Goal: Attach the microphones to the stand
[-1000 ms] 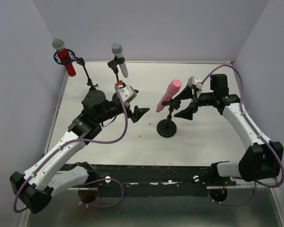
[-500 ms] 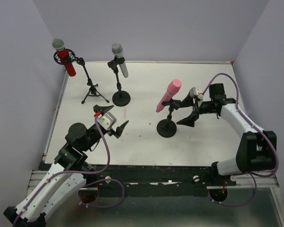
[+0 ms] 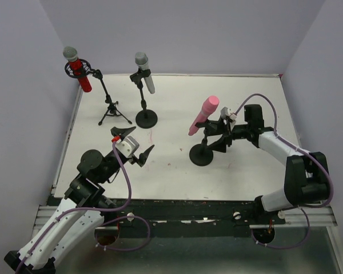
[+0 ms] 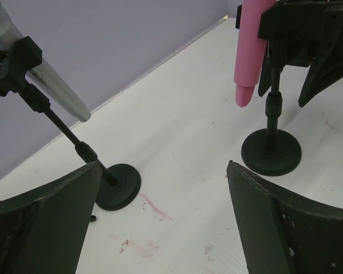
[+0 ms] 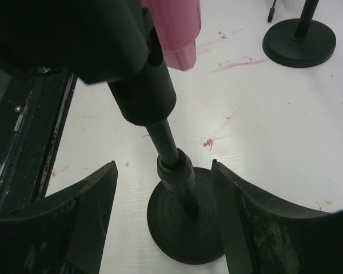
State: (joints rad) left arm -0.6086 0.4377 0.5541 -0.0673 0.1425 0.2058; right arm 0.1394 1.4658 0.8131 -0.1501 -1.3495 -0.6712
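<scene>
Table (image 3: pixel 246 97) w/ 3 mic stands (image 3: pixel 201 154)

A flat white tabletop (image 3: pixel 177 97) forms the floor of the scene, closed in by plain pale lilac walls (image 3: pixel 183 34) at the back and on both sides. Faint reddish smears (image 4: pixel 154 206) mark the tabletop near its middle, with a few smaller specks close by. A black metal rail (image 3: pixel 183 206) runs along its near edge, and a thin silver trim strip (image 3: pixel 70 134) lines its left edge.
</scene>
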